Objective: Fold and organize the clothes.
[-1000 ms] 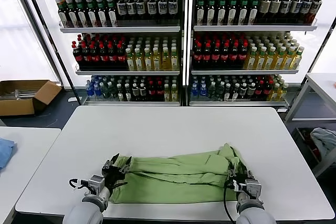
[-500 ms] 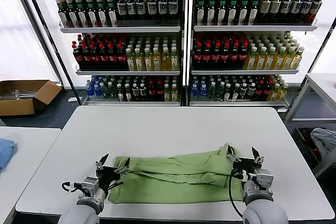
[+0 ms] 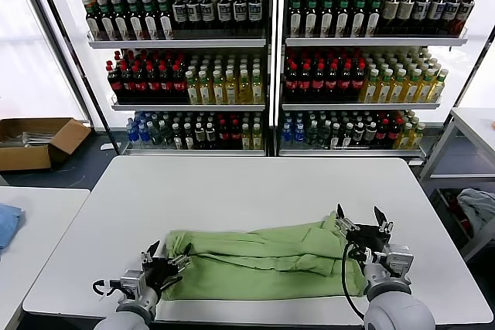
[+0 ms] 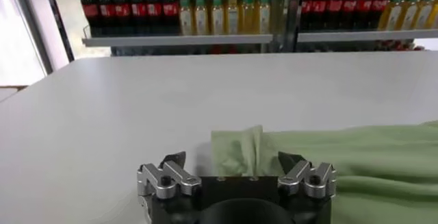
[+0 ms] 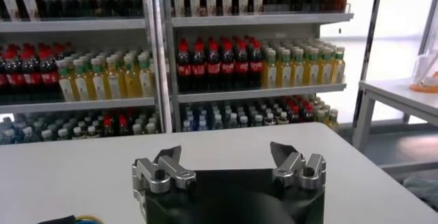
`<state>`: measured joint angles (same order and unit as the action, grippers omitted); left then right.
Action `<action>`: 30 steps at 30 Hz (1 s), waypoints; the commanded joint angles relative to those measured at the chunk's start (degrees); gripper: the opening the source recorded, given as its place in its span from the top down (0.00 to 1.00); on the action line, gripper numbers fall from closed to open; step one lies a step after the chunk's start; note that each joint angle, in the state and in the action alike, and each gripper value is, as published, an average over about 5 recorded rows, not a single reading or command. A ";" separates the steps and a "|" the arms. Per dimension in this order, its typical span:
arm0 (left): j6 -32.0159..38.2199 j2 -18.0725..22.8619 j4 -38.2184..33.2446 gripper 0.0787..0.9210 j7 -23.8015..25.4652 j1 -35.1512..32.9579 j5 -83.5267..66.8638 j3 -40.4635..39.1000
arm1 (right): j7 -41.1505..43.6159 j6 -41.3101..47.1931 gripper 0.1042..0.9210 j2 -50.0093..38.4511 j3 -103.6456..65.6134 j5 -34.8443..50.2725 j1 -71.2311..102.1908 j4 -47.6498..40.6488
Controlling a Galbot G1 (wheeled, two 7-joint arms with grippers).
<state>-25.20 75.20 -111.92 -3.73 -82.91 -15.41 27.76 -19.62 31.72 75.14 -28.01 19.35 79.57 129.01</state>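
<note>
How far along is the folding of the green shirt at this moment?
Done: the green shirt lies on the white table folded lengthwise into a long band. In hand: nothing; the left gripper at one end and the right gripper at the other are open and empty. Left: it looks like the band must be folded across into a compact stack and tidied.

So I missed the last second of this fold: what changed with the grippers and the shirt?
Both grippers let go of the green shirt and backed off outward: the left gripper drew back toward the near table edge, the right gripper lifted and moved right, off the sleeve end. Both are open and empty. The shirt stayed folded lengthwise on the white table.
</note>
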 commanded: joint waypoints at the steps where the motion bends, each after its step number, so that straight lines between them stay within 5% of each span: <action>1: -0.26 0.91 0.72 0.12 -0.37 -0.76 -0.90 0.24 | -0.07 -0.04 0.12 -0.36 -0.06 0.55 0.33 0.92; 6: -0.23 0.65 1.10 0.17 -0.04 -1.19 -1.81 0.66 | 0.09 -0.13 0.12 -0.55 -0.19 0.61 0.52 0.94; 30: 5.49 -1.70 -0.06 0.96 2.74 -2.31 -0.31 4.98 | -1.25 0.79 0.12 -1.56 -0.15 0.90 -1.93 0.60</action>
<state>-21.19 74.61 -111.97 -1.22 -85.28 -16.26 30.97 -20.79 32.50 73.57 -28.07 20.31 78.16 129.57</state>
